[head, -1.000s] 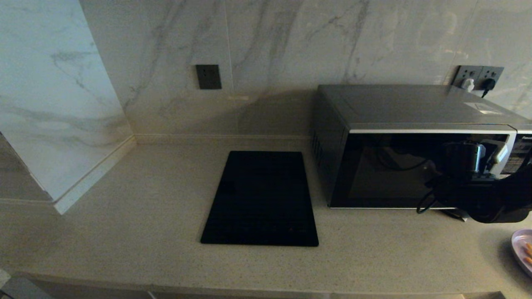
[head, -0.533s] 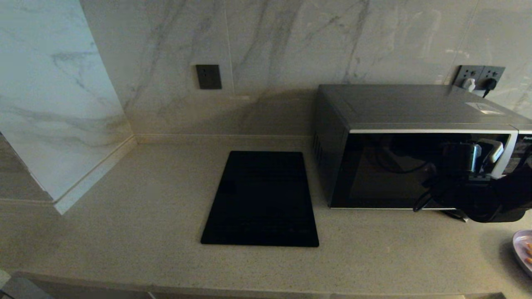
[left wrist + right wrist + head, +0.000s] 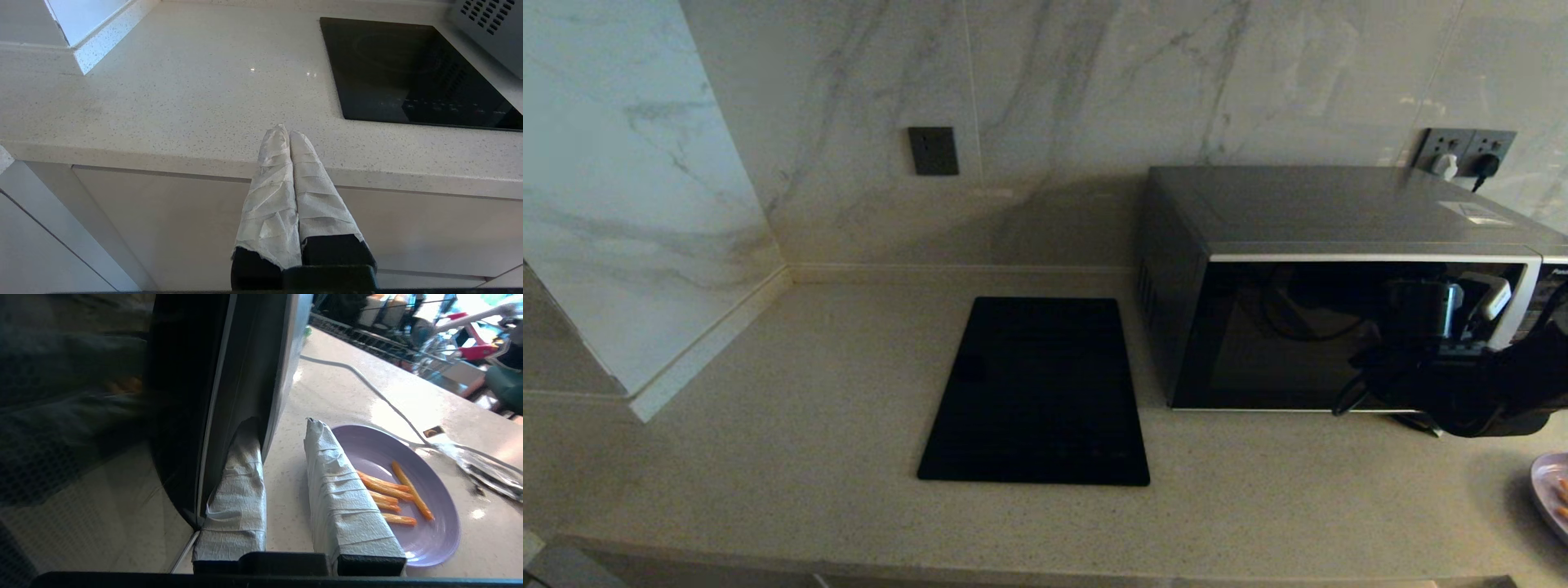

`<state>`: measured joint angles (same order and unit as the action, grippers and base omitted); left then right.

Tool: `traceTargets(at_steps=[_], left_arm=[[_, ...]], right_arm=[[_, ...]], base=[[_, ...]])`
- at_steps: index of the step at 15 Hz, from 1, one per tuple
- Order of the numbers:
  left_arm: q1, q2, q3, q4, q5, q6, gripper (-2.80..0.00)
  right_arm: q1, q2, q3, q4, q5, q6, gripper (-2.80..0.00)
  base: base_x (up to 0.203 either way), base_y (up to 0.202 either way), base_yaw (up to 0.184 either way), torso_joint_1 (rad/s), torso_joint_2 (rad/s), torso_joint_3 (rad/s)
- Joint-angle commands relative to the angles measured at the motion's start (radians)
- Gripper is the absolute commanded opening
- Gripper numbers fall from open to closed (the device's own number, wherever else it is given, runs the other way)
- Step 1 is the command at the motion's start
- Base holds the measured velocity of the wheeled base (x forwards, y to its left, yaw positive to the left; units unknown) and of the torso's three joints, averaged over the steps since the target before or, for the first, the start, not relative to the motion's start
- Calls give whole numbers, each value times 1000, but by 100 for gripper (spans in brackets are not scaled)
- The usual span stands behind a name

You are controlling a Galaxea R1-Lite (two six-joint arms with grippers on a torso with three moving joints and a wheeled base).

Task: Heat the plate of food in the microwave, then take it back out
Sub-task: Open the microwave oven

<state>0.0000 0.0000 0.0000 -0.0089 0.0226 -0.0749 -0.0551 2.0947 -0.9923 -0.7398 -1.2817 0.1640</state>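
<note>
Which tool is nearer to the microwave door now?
The right tool: one finger sits at the edge of the microwave door. The left tool is far off, at the counter front edge.

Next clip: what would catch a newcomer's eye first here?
The big dark microwave on the counter's right side, with the right hand open at its door's edge, one finger against it. Then the plate of food on the counter by that hand, and the black cooktop left of the microwave.
</note>
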Motion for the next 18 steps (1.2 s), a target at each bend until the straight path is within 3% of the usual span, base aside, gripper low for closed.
traceTargets(at_steps=[1, 10, 18], left_arm=[[0, 0, 0, 0, 0, 0, -280], [0, 1, 0, 0, 0, 0, -280], [0, 1, 0, 0, 0, 0, -280]], right_arm=[[0, 4, 3, -3, -47, 0, -280], [5, -24, 37, -3, -78, 5, -280], [76, -108, 144, -24, -73, 5, -280]], base=[[0, 0, 0, 0, 0, 0], [0, 0, 0, 0, 0, 0], [0, 0, 0, 0, 0, 0]])
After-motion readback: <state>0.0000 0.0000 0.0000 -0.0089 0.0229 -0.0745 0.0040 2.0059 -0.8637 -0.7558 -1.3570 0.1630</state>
